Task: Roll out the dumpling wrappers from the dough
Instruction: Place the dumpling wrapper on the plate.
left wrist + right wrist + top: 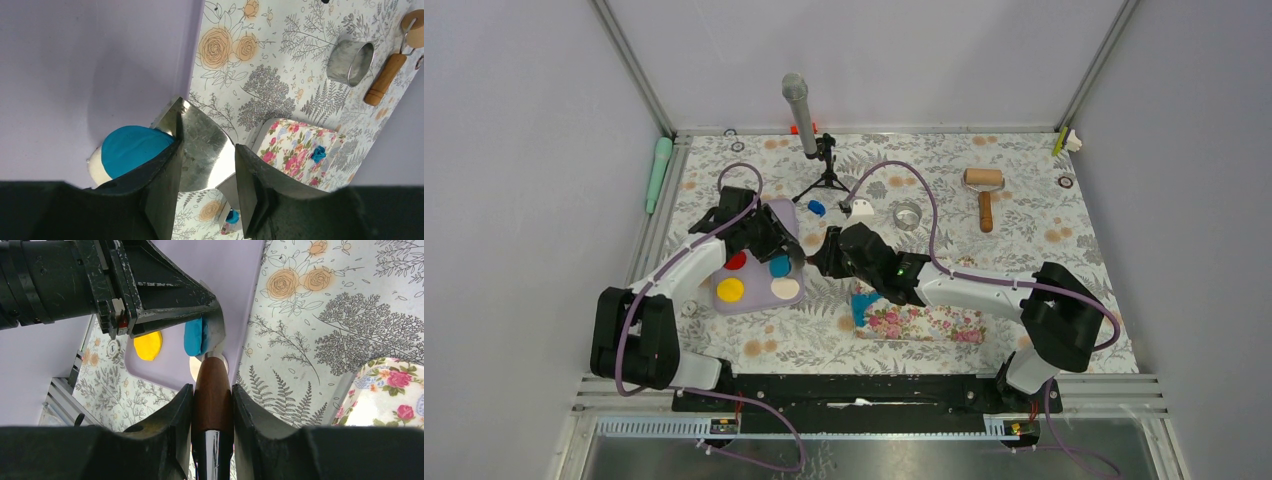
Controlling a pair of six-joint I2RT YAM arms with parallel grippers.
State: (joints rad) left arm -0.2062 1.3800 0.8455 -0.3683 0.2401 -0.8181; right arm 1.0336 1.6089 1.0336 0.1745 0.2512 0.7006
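Note:
My right gripper [212, 395] [826, 254] is shut on the brown wooden handle [212, 385] of a scraper. Its shiny metal blade [200, 142] reaches over the edge of the purple tray [754, 303]. A bright blue disc of dough [194, 336] [131, 150] lies against the blade, next to a cream disc. My left gripper [207, 150] [772, 238] hovers over the blade with its jaws slightly apart, one finger beside the blue disc. Blue dough [864, 308] [318, 153] lies on the floral pink mat [924, 323].
The tray also holds red [736, 261], yellow [730, 289] and cream [785, 289] discs. A wooden roller [984, 190] and a metal ring cutter [907, 214] lie at the back right. A microphone on a tripod [809, 120] stands at the back centre.

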